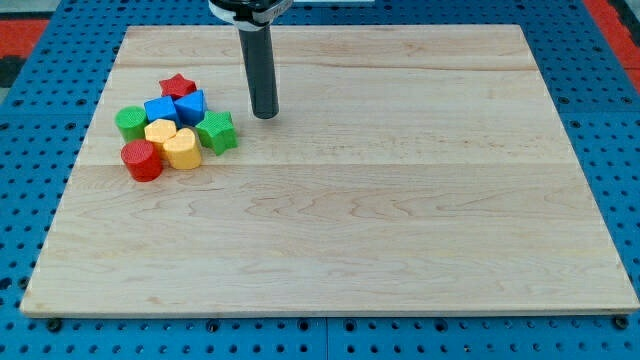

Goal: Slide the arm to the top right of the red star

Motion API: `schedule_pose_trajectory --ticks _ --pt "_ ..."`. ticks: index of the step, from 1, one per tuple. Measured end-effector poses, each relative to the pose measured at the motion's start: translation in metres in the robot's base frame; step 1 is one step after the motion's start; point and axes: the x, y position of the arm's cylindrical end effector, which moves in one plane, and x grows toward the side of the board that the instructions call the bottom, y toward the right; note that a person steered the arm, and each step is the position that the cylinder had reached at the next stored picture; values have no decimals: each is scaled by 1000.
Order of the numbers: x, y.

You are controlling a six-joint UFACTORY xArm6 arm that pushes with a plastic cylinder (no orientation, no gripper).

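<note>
The red star (177,86) lies at the top of a tight cluster of blocks at the board's left. My tip (264,114) rests on the board to the right of the star and slightly below it, about a block's width right of the cluster. The dark rod rises from the tip to the view's top edge. It touches no block.
The cluster holds a blue cube (160,110), a blue block (190,105), a green block (130,122), a green star (217,131), a yellow block (160,132), a yellow heart-like block (182,148) and a red cylinder (142,160). The wooden board (400,200) lies on a blue pegboard.
</note>
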Motion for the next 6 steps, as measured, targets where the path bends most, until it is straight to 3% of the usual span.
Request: schedule_pose_trajectory --ticks 6 --pt "-2 -10"
